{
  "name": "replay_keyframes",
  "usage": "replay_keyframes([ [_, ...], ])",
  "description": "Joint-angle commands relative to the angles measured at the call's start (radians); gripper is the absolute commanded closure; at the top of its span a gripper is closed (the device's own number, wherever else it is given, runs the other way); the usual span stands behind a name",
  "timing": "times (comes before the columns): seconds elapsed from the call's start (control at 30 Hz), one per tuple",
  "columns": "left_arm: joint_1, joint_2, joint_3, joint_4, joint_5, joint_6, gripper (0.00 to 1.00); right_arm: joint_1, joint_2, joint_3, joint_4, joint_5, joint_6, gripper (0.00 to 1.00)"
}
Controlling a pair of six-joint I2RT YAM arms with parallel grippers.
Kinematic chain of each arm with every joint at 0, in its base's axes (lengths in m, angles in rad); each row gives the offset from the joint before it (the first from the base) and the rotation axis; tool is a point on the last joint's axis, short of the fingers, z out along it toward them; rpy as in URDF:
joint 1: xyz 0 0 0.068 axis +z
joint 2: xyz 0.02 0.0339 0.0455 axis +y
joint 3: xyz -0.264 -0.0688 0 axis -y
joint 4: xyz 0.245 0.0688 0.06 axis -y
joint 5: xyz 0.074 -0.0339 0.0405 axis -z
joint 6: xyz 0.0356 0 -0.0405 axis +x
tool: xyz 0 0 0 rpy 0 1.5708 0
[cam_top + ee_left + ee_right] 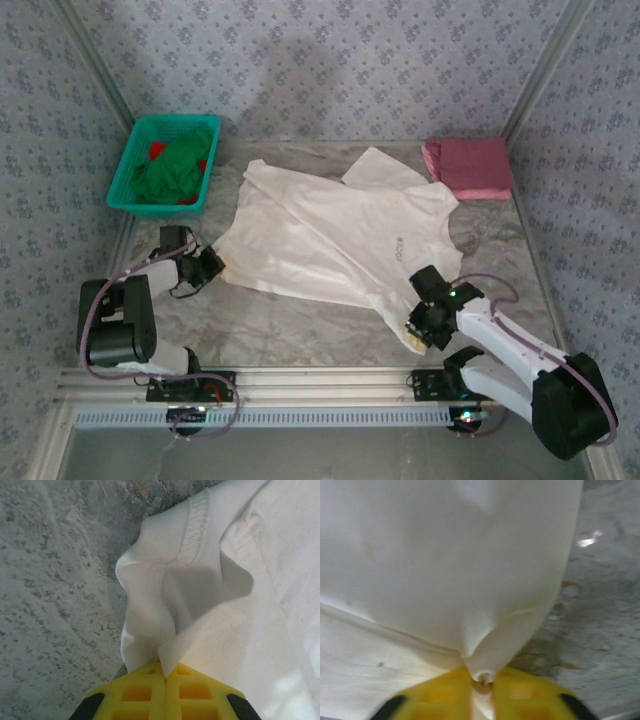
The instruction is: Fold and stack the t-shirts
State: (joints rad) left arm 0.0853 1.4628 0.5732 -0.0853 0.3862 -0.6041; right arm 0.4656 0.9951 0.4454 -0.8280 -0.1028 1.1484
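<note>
white shirt (330, 225) lies spread across the tabletop (300, 335); left gripper (165, 674) pinches its left edge, right gripper (481, 676) pinches its near corner.

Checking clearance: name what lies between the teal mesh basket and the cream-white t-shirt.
Bare grey marbled tabletop separates teal mesh basket from cream-white t-shirt in the top view.

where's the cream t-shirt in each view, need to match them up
Top external: cream t-shirt spread across the middle of the table.
Left wrist: cream t-shirt right of centre, hemmed edge pinched in the left end effector.
Right wrist: cream t-shirt across top and left, a fold pinched in the right end effector.
Shared landmark: the grey marbled table beside the cloth.
</note>
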Motion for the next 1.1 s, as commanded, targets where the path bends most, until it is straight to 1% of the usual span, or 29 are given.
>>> replay_keyframes([
  [0.0, 0.011, 0.021, -0.009, -0.023, -0.010, -0.016, 1.00, 0.006, 0.074, 0.047, 0.056, -0.034, -0.049, 0.96],
  [0.07, 0.017, 0.008, -0.012, -0.030, -0.019, -0.017, 1.00, -0.015, 0.107, 0.085, 0.055, -0.009, -0.083, 1.00],
  [0.1, 0.021, 0.000, -0.015, -0.032, -0.024, -0.019, 1.00, -0.044, 0.125, 0.103, 0.060, -0.001, -0.106, 1.00],
  [0.2, 0.041, -0.029, -0.027, -0.034, -0.020, -0.038, 1.00, -0.174, 0.167, 0.166, 0.045, -0.029, -0.209, 1.00],
  [0.27, 0.050, -0.047, -0.024, -0.053, -0.017, -0.036, 1.00, -0.201, 0.159, 0.244, -0.050, 0.011, -0.261, 1.00],
  [0.37, 0.057, -0.074, -0.016, -0.091, -0.026, -0.018, 1.00, -0.233, 0.101, 0.344, -0.212, 0.084, -0.309, 1.00],
  [0.47, 0.069, -0.094, -0.022, -0.098, -0.045, -0.012, 1.00, -0.337, 0.034, 0.383, -0.268, 0.050, -0.365, 1.00],
  [0.57, 0.074, -0.081, -0.008, -0.102, -0.040, -0.008, 1.00, -0.407, 0.041, 0.438, -0.321, 0.055, -0.437, 0.99],
  [0.6, 0.073, -0.074, 0.001, -0.109, -0.032, -0.004, 1.00, -0.418, 0.059, 0.460, -0.339, 0.063, -0.465, 0.98],
  [0.73, 0.073, -0.089, 0.027, -0.151, -0.034, 0.022, 1.00, -0.419, 0.086, 0.511, -0.339, 0.083, -0.506, 1.00],
  [0.83, 0.073, -0.138, 0.059, -0.220, -0.049, 0.063, 1.00, -0.404, 0.084, 0.567, -0.307, 0.100, -0.566, 1.00],
  [0.93, 0.073, -0.171, 0.109, -0.312, -0.030, 0.119, 1.00, -0.376, 0.077, 0.618, -0.288, 0.111, -0.620, 1.00],
  [1.0, 0.071, -0.177, 0.147, -0.388, -0.012, 0.155, 1.00, -0.369, 0.078, 0.634, -0.294, 0.125, -0.628, 1.00],
  [1.07, 0.067, -0.197, 0.157, -0.419, 0.008, 0.157, 1.00, -0.370, 0.072, 0.623, -0.292, 0.109, -0.619, 1.00],
])
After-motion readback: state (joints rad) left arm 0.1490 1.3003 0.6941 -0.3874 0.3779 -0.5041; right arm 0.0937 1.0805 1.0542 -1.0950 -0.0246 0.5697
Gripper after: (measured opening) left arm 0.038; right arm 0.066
